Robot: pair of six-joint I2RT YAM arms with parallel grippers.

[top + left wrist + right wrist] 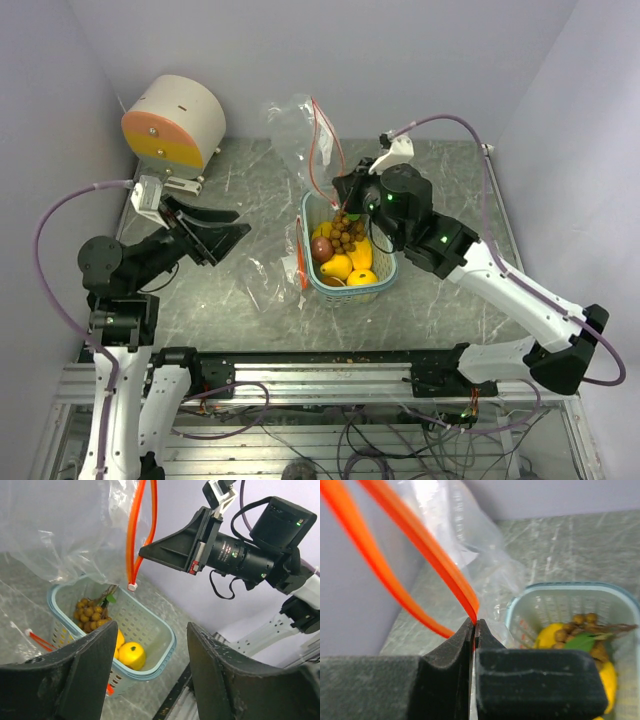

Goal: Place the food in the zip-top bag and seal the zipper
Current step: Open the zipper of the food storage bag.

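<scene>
A clear zip-top bag (300, 135) with a red-orange zipper (322, 140) hangs lifted above the table. My right gripper (345, 188) is shut on the zipper edge (470, 602). The food lies in a light-blue basket (388, 280): a brown grape bunch (345, 232), a dark red round fruit (322, 248) and yellow fruits (338, 266). In the left wrist view the grapes (90, 615) and a yellow fruit (131, 655) show in the basket (167, 640). My left gripper (232, 228) is open and empty, left of the basket.
A round cream and orange drum-like object (172, 122) stands at the back left. Another clear bag (265, 280) with a red zipper lies flat on the table against the basket's left side. Purple walls close in on three sides.
</scene>
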